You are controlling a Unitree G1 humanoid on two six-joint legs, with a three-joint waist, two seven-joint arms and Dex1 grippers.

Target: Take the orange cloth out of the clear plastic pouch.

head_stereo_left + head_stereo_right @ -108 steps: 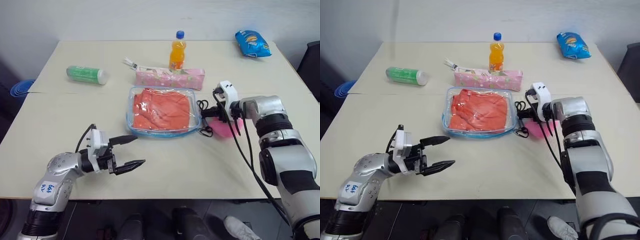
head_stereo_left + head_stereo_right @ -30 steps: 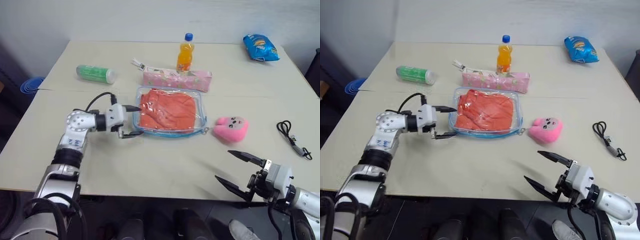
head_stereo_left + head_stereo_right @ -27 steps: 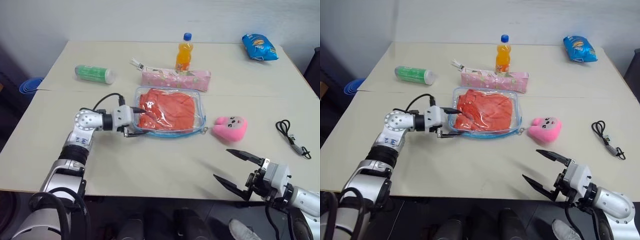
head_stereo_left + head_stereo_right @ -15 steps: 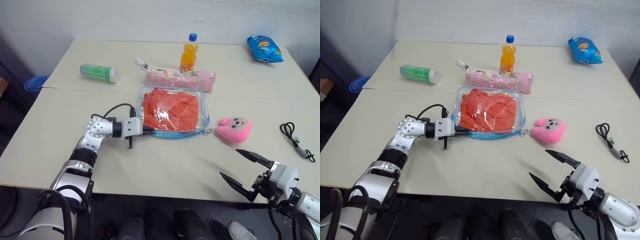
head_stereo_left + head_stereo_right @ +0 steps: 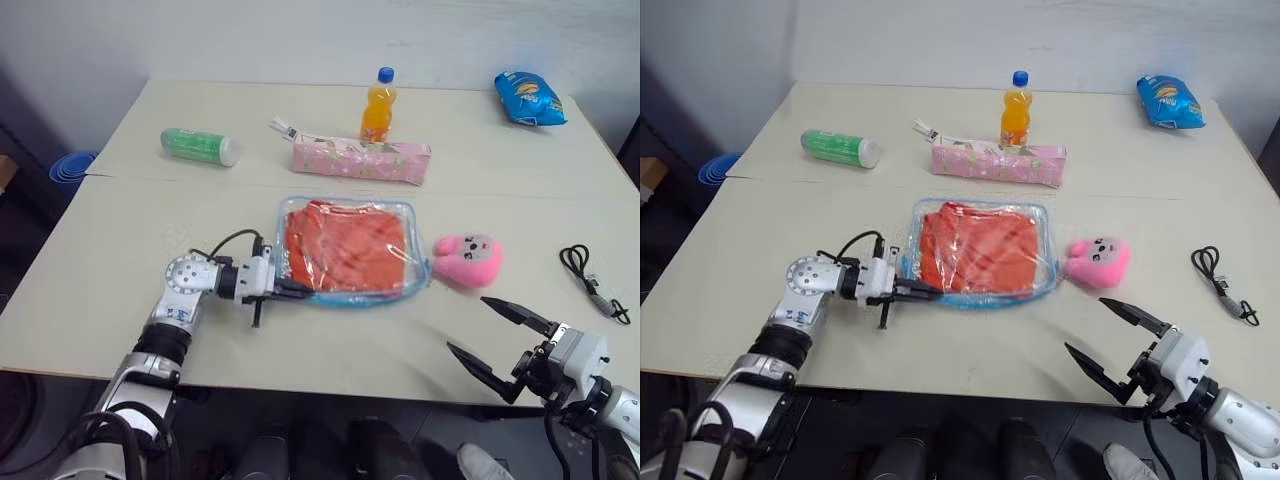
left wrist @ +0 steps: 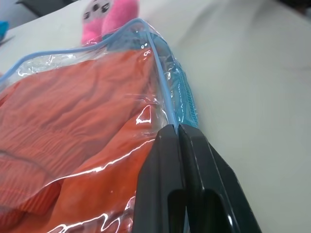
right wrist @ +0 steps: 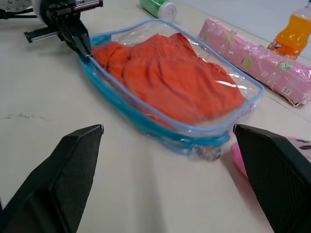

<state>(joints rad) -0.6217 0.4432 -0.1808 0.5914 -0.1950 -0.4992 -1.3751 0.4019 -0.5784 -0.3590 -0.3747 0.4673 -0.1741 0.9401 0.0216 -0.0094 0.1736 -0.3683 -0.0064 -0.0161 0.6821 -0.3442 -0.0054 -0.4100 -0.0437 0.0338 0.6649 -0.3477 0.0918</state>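
The bench [image 5: 120, 240] is a wide pale top carrying everything. At its middle lies the pouch [image 5: 352, 292], flat, clear with light-blue trim, and the cloth [image 5: 345, 250] sits wholly inside it, wrinkled and nearly as wide as the pouch.

The left claw [image 5: 300, 291] reaches in level from the pouch's left and is clenched on the near-left corner of the pouch; the left wrist view shows its two black fingers [image 6: 167, 184] pressed together on the blue trim, with cloth just behind the plastic. The right claw [image 5: 500, 334] hangs at the near right edge of the bench, released, its fingers spread wide and grasping nothing, well apart from the pouch.

Behind the pouch lies a pink case [image 5: 361, 159], long and floral, and just behind that stands a juice bottle [image 5: 377, 105] with a blue cap. A green bottle [image 5: 200, 147] lies on its side toward the far left. A blue bag [image 5: 530, 98] rests at the far right corner. A pink plush [image 5: 469, 259] sits at the pouch's right end, touching or nearly so. A black cord [image 5: 590, 283] lies near the right edge.
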